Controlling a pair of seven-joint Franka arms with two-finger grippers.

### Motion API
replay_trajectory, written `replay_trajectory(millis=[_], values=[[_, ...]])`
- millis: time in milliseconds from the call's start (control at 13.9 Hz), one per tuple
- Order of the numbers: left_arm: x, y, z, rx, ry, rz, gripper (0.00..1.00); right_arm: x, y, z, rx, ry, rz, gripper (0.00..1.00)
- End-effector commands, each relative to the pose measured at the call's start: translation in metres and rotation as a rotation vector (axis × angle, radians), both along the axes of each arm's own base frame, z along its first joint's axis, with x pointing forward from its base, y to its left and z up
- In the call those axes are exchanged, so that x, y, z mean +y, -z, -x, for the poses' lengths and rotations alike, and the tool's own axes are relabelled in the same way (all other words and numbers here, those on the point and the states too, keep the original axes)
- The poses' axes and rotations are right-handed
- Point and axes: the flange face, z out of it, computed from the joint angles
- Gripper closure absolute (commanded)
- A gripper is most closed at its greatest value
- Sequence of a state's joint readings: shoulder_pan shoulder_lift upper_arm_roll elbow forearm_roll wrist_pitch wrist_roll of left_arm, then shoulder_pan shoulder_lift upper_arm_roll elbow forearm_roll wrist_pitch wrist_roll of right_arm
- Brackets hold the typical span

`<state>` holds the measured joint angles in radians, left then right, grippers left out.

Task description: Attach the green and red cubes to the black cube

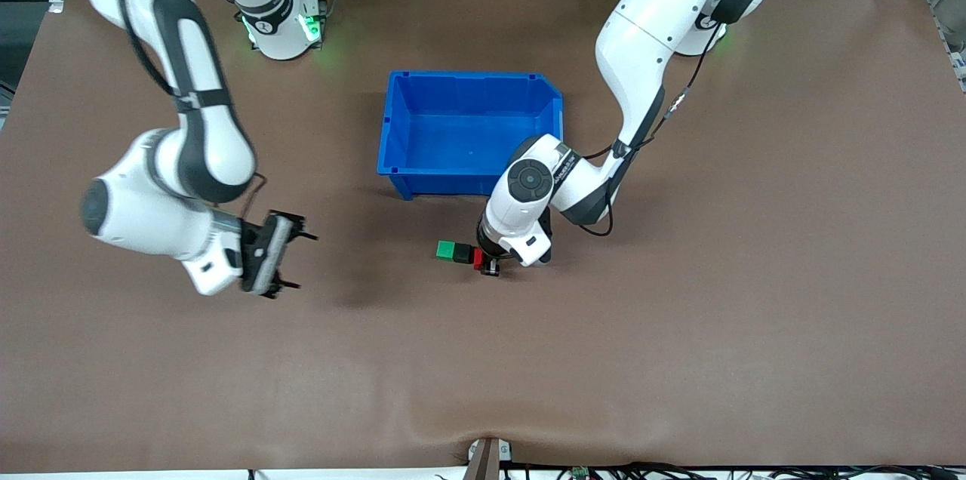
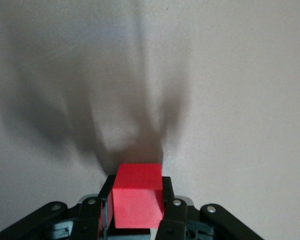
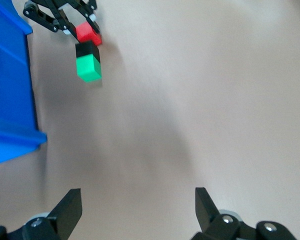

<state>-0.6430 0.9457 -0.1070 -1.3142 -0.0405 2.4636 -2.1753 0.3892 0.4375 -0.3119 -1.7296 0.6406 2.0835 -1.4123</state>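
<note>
Right gripper (image 1: pixel 290 261) hanging with fingers spread wide over bare brown table (image 1: pixel 679 359), green cube (image 1: pixel 446 250) joined to black cube (image 1: pixel 463 253), red cube (image 1: pixel 478 259) pinched by left gripper (image 1: pixel 490 266) against it, blue bin (image 1: pixel 468 134) farther from the camera.

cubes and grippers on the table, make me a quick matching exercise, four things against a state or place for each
Things:
1. red cube
2. green cube
3. right gripper
4. blue bin

States or places:
A. open, holding nothing, off toward the right arm's end
B. stuck to the black cube, at the end away from the left gripper
C. farther from the front camera than the cubes
D. clamped in the left gripper

Pairs: 1-D, 2-B, 3-A, 4-C
</note>
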Motion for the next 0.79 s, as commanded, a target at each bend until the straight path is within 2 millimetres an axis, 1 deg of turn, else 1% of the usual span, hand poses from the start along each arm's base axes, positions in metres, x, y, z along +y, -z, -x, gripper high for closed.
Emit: replay_trajectory(millis=[0, 144, 216, 288, 361, 433, 505, 577, 649, 721], values=[[-0.011, 0.005, 0.008, 0.012, -0.047, 0.01, 1.0, -0.024, -0.036, 0.015, 0.06, 0.104, 0.048, 0.0], [-0.019, 0.005, 0.017, 0.018, -0.026, -0.002, 1.0, -0.049, -0.056, 0.023, 0.12, 0.192, 0.143, 0.0], [-0.018, 0.003, 0.016, 0.017, -0.025, -0.003, 1.0, -0.06, -0.066, 0.026, 0.13, 0.212, 0.176, 0.0], [-0.015, 0.005, 0.015, 0.029, -0.027, -0.014, 0.95, -0.072, -0.076, 0.028, 0.124, 0.228, 0.189, 0.0], [-0.012, 0.003, 0.014, 0.034, -0.026, -0.024, 0.59, -0.083, -0.084, 0.029, 0.114, 0.246, 0.189, 0.0], [-0.007, -0.003, 0.008, 0.031, -0.032, -0.028, 0.22, -0.094, -0.085, 0.029, 0.119, 0.284, 0.188, 0.0], [0.005, -0.014, -0.003, 0.021, -0.04, -0.048, 0.0, -0.106, -0.089, 0.03, 0.122, 0.323, 0.188, 0.0], [0.016, -0.022, -0.011, 0.017, -0.028, -0.076, 0.0, -0.115, -0.097, 0.032, 0.113, 0.338, 0.196, 0.0], [0.022, -0.039, -0.016, 0.011, 0.015, -0.096, 0.0, -0.124, -0.104, 0.035, 0.107, 0.345, 0.208, 0.0], [0.026, -0.066, -0.019, -0.002, 0.07, -0.105, 0.0, -0.13, -0.112, 0.04, 0.112, 0.351, 0.204, 0.0]])
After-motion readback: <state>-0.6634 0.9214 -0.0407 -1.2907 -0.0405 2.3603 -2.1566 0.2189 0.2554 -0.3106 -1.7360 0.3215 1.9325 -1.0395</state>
